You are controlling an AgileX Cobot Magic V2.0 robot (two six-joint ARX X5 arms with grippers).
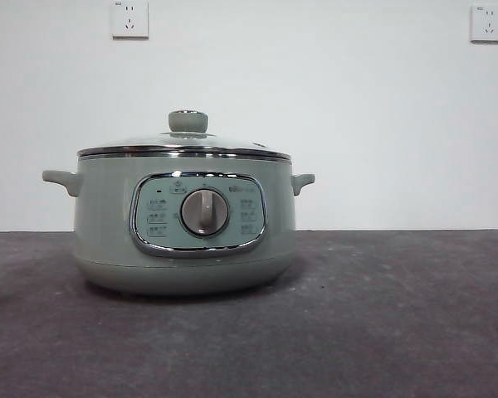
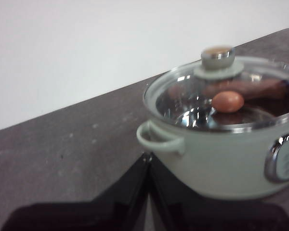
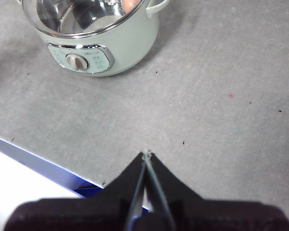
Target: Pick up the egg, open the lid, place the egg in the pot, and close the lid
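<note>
The egg [image 2: 228, 101] showed only through the lid [image 2: 221, 91] on the pot [image 1: 184, 224] — hidden in front view — on grey table [image 1: 398, 315]; both grippers [image 2: 148, 156] [image 3: 146, 154] pinched closed, empty.

Glossy glass lid [image 2: 231, 96] with shiny metal rim, smooth pot [image 1: 183, 224], matt rough table [image 1: 382, 332]

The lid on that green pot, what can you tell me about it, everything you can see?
The lid is a round, shallow dome of clear glass with a shiny metal rim and a pale green knob on top, capped in a tan colour. It sits level and closed on the pot, its rim resting on the pot's edge. Through the glass an egg shows inside. No pincer touches it.
</note>
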